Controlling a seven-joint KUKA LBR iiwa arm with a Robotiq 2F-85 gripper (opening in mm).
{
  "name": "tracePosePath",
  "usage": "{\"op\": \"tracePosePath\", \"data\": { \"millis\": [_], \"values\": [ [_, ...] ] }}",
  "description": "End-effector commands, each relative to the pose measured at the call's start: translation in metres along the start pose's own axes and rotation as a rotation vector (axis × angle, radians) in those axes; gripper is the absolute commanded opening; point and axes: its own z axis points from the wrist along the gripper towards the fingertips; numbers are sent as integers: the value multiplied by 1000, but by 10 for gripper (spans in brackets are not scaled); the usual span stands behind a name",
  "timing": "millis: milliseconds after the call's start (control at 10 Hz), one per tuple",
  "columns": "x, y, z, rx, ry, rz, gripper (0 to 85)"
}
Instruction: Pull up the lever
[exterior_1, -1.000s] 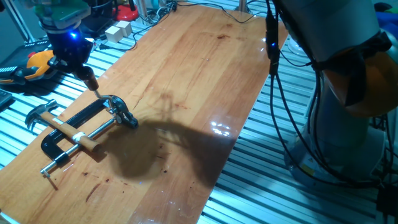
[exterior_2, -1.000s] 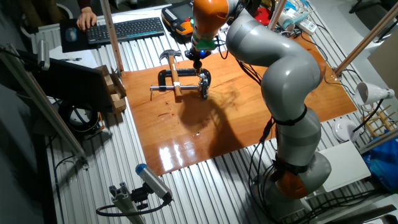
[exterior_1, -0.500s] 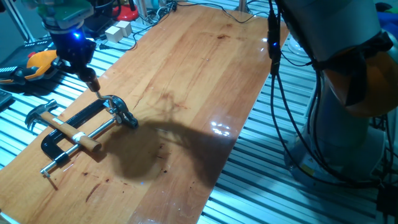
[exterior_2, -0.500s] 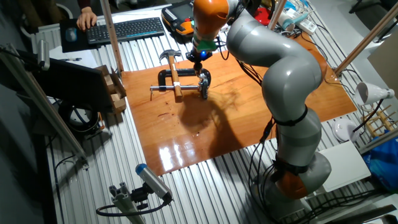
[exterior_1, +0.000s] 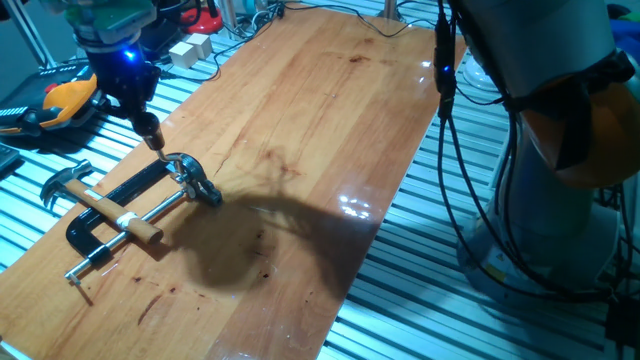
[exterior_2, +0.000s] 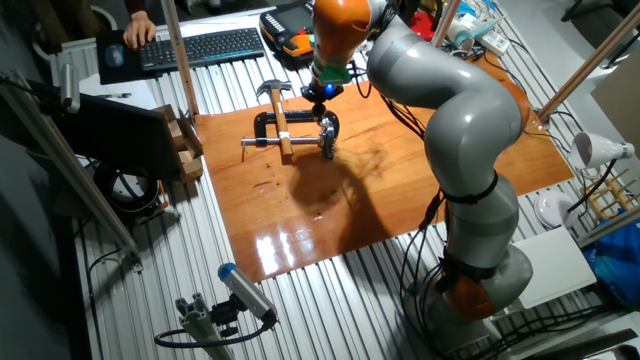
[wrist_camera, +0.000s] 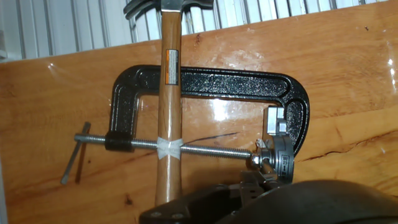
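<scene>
The gripper (exterior_1: 152, 137) hangs just above the chrome head (exterior_1: 185, 170) of the black clamp (exterior_1: 120, 190), which lies flat near the table's (exterior_1: 300, 130) left end. I see its thin fingers reaching down toward the head, while the hand view shows only the dark underside of the hand at the bottom edge. The fingers are closed, but I cannot tell whether they are holding anything.

The lever (exterior_1: 203, 186), a slim silver arm ending in a small dark tip, rises from the chrome head toward the gripper's fingertips and appears to stand up off the wood. In the other fixed view the chrome head (exterior_2: 328, 132) sits directly beneath the gripper (exterior_2: 320, 98), and the lever itself is too small to make out. In the hand view the clamp frame (wrist_camera: 205, 84) and its threaded rod (wrist_camera: 186, 148) are clear, with the hammer's wooden shaft (wrist_camera: 168, 99) lying across both.

My reading of progress: the approach is nearly done, since I have the hand placed over the clamp head. The pull is not yet made. What remains, as I judge it, is to engage the lever and raise it.
</scene>
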Motion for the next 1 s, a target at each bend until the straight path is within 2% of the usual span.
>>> {"op": "tracePosePath", "data": {
  "millis": [0, 400, 600, 800, 900],
  "values": [
    [1, 1, 1, 0, 2, -1, 0],
    [5, 5, 6, 14, 4, -13, 0],
    [6, 5, 6, 25, 15, -21, 0],
    [5, 6, 6, 23, 26, -16, 0],
    [5, 7, 5, 21, 48, -19, 0]
  ]
}}
